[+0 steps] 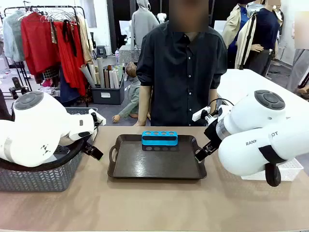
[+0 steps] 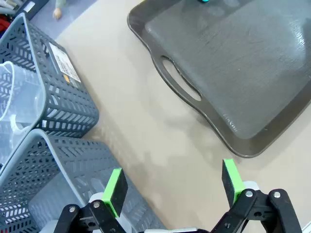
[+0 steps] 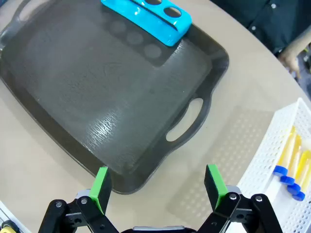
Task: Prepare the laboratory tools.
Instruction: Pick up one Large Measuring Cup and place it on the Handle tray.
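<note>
The blue four-hole rack (image 1: 159,138) stands empty at the far side of a dark tray (image 1: 145,166); in the right wrist view the rack (image 3: 148,17) is at the top. Blue-capped tubes of yellow-orange liquid (image 3: 293,155) lie in the white lattice tray (image 3: 265,165) to the right. A clear vessel (image 2: 17,97), probably the measuring beaker, sits inside a grey mesh basket (image 2: 68,104). The flask is out of view. My left gripper (image 2: 173,187) hangs open over the bare table left of the tray. My right gripper (image 3: 158,187) hangs open above the tray's right near corner.
Two grey mesh baskets (image 1: 43,176) stand at the left table edge under my left arm. The white lattice tray (image 1: 285,170) is at the right under my right arm. A person in a dark shirt (image 1: 186,72) stands behind the table.
</note>
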`<state>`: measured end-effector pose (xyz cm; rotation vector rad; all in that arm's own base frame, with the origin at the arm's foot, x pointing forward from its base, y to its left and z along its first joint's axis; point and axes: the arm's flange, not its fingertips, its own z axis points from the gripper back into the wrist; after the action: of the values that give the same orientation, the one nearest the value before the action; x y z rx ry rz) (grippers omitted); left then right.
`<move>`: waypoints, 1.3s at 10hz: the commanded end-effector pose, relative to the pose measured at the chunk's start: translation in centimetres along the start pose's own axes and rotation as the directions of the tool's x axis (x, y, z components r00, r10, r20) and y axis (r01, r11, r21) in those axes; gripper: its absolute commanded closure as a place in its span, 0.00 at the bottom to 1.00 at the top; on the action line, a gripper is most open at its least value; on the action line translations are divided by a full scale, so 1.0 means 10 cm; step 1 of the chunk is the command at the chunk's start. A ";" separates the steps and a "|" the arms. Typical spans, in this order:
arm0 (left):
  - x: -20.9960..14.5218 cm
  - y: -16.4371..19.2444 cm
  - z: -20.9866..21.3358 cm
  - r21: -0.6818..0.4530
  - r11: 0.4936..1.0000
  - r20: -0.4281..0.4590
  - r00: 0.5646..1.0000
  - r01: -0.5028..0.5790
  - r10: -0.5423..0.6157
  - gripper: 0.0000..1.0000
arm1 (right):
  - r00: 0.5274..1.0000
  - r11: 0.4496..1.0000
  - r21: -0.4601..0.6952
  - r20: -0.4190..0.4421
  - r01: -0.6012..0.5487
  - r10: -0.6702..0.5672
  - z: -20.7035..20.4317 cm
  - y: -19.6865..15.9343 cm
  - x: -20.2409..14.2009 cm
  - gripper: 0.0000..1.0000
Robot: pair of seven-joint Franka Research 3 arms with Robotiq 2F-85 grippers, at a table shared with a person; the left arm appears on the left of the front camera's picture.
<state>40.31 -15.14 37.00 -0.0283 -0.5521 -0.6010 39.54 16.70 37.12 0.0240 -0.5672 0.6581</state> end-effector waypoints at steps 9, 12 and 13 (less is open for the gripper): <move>0.00 0.00 0.00 0.000 1.000 0.000 1.000 0.000 0.000 0.00 | 1.000 1.000 0.000 0.000 0.000 0.000 0.00 0.00 0.00 0.00; 0.00 0.00 0.00 0.000 1.000 0.000 1.000 0.000 0.000 0.00 | 1.000 1.000 0.000 0.000 0.000 0.000 0.00 0.00 0.00 0.00; 0.00 0.00 0.00 0.000 1.000 0.000 1.000 0.000 0.000 0.00 | 1.000 1.000 0.000 0.000 0.000 0.000 0.00 0.00 0.00 0.00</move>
<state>40.31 -15.14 37.00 -0.0282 -0.5521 -0.6011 39.54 16.71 37.07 0.0235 -0.5660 0.6590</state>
